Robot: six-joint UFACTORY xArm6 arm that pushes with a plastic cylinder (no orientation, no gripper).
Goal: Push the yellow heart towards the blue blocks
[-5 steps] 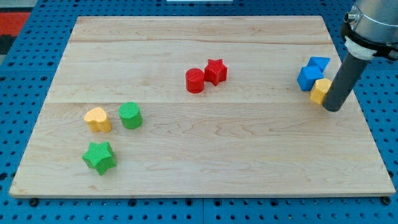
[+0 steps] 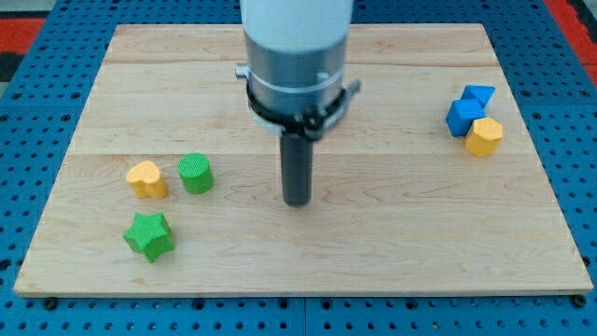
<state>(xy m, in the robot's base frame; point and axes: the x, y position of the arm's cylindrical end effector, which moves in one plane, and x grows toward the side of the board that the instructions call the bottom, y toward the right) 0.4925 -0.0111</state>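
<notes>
The yellow heart lies at the view's left, touching or nearly touching the green cylinder on its right. Two blue blocks sit at the far right, with a yellow hexagonal block against their lower right side. My tip rests near the board's middle, well to the right of the green cylinder and far left of the blue blocks, touching no block.
A green star lies below the yellow heart. The arm's body hides the area where the red blocks stood. The wooden board is ringed by a blue pegboard surface.
The arm has swept from beside the yellow hexagonal block at the right to the board's middle. It now covers the two red blocks. No block has visibly moved.
</notes>
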